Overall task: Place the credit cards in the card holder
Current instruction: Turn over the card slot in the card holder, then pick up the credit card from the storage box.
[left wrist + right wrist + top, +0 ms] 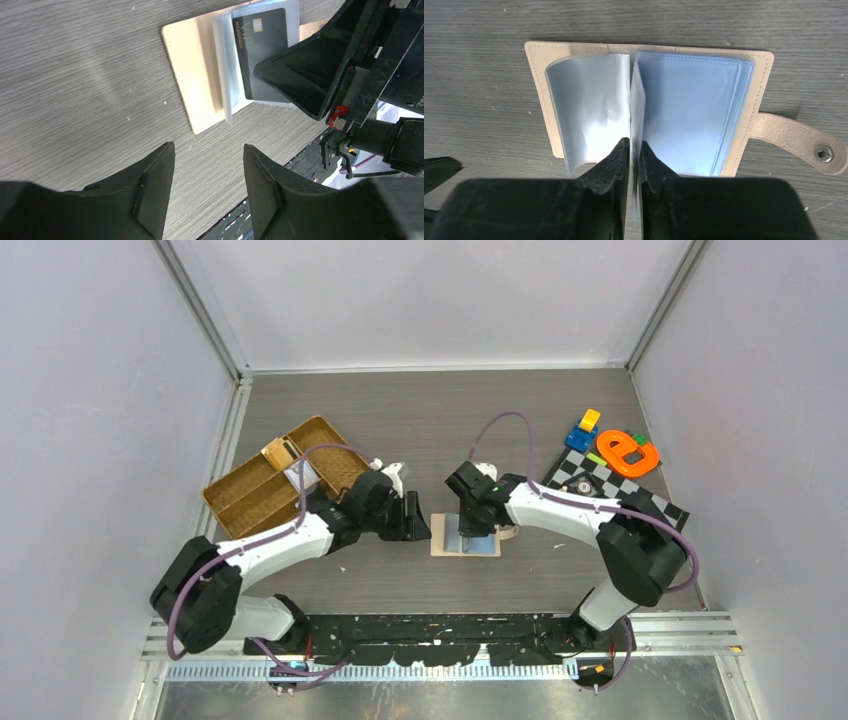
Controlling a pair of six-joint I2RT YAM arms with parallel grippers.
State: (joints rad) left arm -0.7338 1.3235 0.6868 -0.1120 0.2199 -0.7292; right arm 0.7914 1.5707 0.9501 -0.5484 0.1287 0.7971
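Right gripper (pixel 634 143) nips 1 sleeve (pixel 636 107), apparently, of card holder (pixel 694 110) spread crosswise, tab rightward; left gripper (pixel 208 147) gapes empty.

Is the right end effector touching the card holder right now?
Touching. The right wrist view shows the right end effector pinching an upright clear sleeve of the open card holder.

The desk (pixel 420 420) has a dark grey top with a fine wood grain. Plain pale walls close it on three sides: the back wall (pixel 440 300), the left wall (pixel 90 420) and the right wall (pixel 760 390). Aluminium posts (pixel 200 310) stand in the far corners. A shiny metal plate (pixel 450 698) lies along the near edge. The light is soft and even.
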